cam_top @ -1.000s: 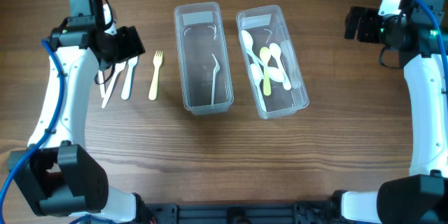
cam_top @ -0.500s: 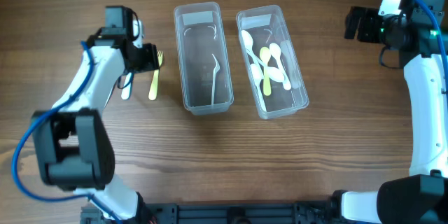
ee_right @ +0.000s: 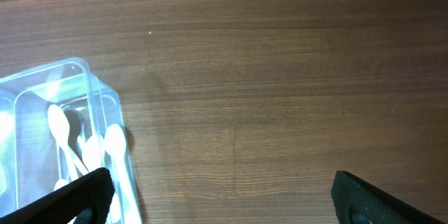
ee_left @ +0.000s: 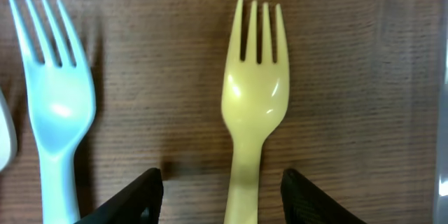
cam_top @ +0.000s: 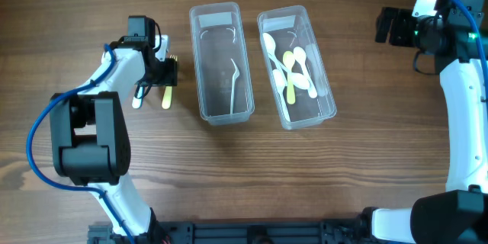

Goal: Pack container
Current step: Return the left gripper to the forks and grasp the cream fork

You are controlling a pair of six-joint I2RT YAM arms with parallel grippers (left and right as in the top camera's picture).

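Observation:
A yellow plastic fork (ee_left: 253, 105) lies flat on the wood, also in the overhead view (cam_top: 167, 96). My left gripper (ee_left: 224, 206) is open, its two black fingertips on either side of the fork's handle, low over the table (cam_top: 158, 72). A light blue fork (ee_left: 52, 112) lies just left of it. Two clear containers stand in the middle: the left one (cam_top: 221, 65) holds one clear utensil, the right one (cam_top: 297, 69) holds several white and yellow spoons. My right gripper (ee_right: 220, 196) is open and empty, high at the far right (cam_top: 393, 27).
Light blue and white utensils (cam_top: 138, 95) lie beside the yellow fork, partly under the left arm. The right container's corner (ee_right: 91, 112) shows in the right wrist view. Bare wooden table lies between the containers and the right arm.
My left arm has swung right and come down over the yellow fork, so its open fingers now straddle the handle. The right arm has not moved.

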